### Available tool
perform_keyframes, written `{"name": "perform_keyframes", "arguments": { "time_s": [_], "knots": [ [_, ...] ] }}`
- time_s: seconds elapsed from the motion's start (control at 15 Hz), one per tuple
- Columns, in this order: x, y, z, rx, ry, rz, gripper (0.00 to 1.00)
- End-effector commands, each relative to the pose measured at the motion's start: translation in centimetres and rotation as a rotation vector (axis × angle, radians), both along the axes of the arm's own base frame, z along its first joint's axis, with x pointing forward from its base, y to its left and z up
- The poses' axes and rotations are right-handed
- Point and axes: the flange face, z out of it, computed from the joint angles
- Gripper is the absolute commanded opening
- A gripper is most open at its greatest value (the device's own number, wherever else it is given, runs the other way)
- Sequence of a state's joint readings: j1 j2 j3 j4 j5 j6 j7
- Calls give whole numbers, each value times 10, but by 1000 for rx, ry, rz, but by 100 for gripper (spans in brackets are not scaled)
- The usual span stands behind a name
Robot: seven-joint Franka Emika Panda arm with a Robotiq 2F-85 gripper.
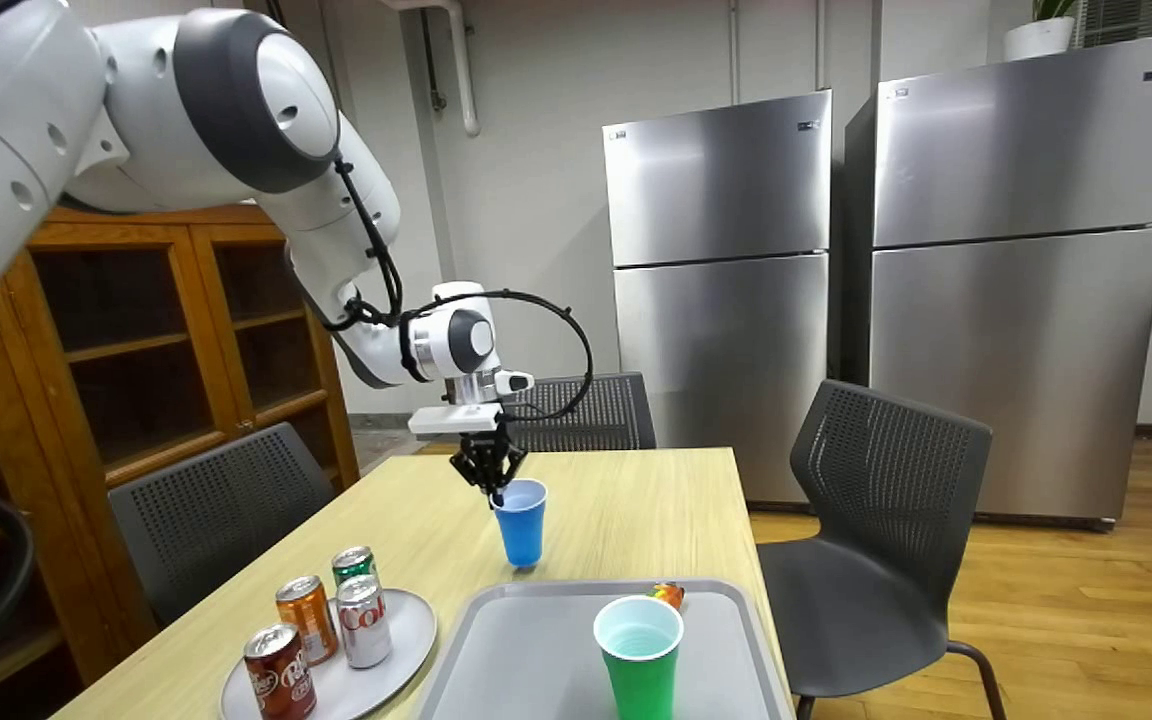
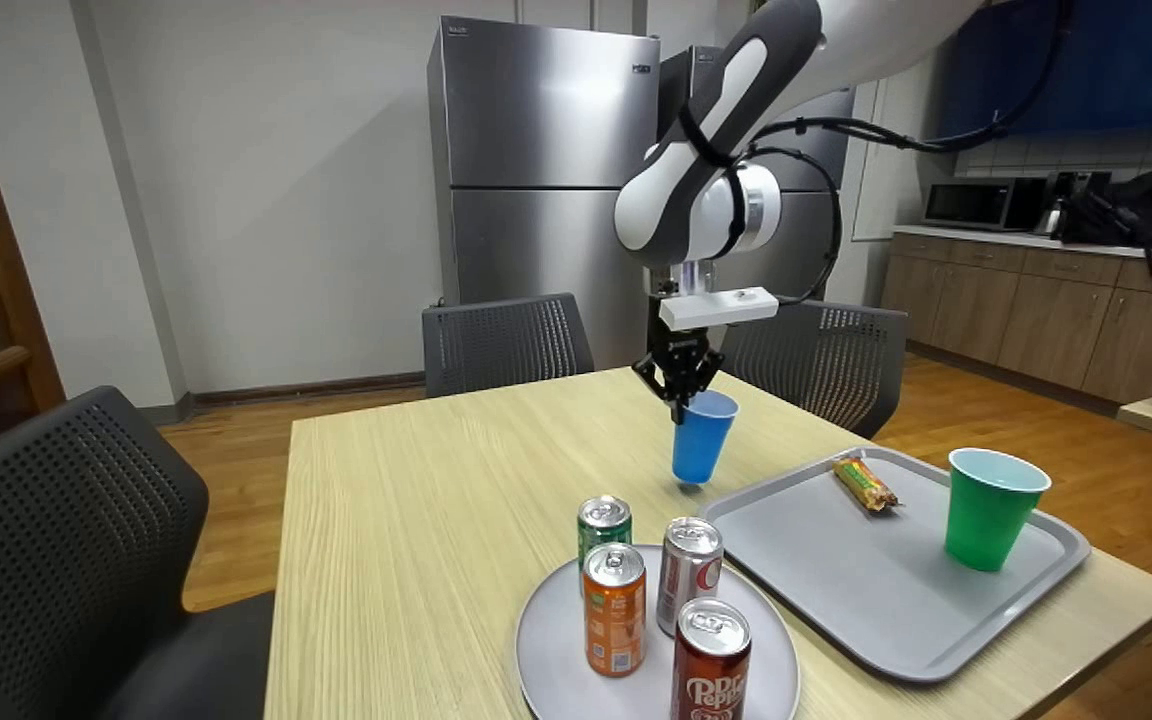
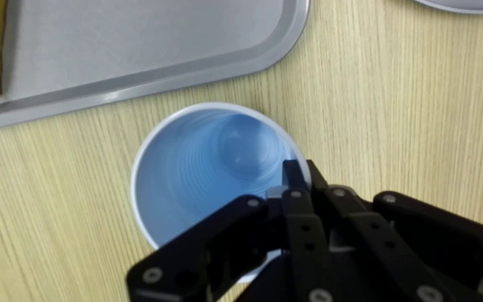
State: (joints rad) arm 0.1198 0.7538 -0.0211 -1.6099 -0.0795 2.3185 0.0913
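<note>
Currently, the end effector (image 3: 303,171) is clamped narrowly over the rim (image 3: 216,106) of one blue cup (image 1: 522,525): likely light, thin-walled, easily crushed, best held there, gently.

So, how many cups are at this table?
2: the blue cup pinched at its rim by the gripper, and the green cup standing on the tray.
</note>
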Motion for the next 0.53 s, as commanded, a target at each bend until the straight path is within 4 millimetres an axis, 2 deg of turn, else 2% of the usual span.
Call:
{"name": "perform_keyframes", "arguments": {
  "time_s": [0.0, 0.47],
  "knots": [
    [12, 3, -3, -10, 11, 34, 1],
    [14, 3, -10, -10, 19, 31, 1]
  ]
}}
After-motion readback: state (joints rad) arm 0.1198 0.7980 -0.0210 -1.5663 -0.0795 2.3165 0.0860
